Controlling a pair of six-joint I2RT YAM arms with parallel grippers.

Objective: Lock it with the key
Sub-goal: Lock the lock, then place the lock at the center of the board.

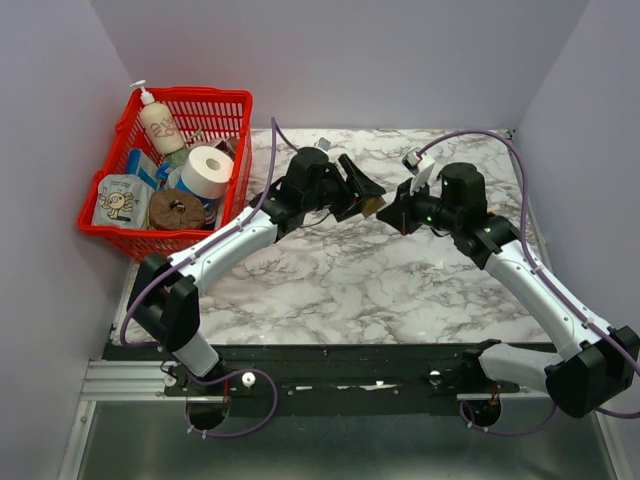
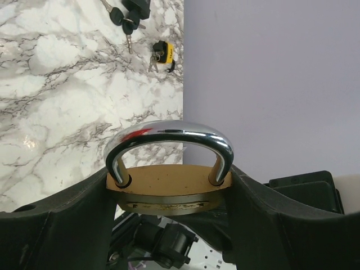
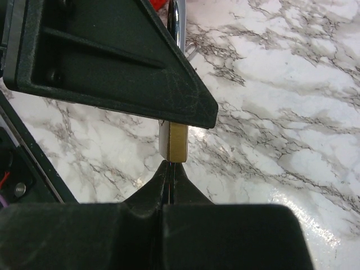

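Note:
A brass padlock (image 2: 169, 188) with a chrome shackle (image 2: 169, 135) hangs above the marble table, and my left gripper (image 2: 170, 180) holds its body from both sides. From above, the padlock (image 1: 374, 205) sits between the two arms at mid-table. My right gripper (image 3: 170, 166) is shut, its tips right against the padlock's (image 3: 178, 142) bottom edge. A thin sliver, the key (image 3: 167, 179), shows edge-on between its fingers. Most of the key is hidden by the fingers. The left gripper's finger (image 3: 112, 56) covers the upper part of the lock in the right wrist view.
A red basket (image 1: 130, 235) with a lotion bottle (image 1: 160, 125), a tape roll (image 1: 208, 172) and packets stands at the back left. A small yellow padlock (image 2: 162, 54) and a bunch of keys (image 2: 126, 19) lie on the marble near the wall. Purple walls enclose the table.

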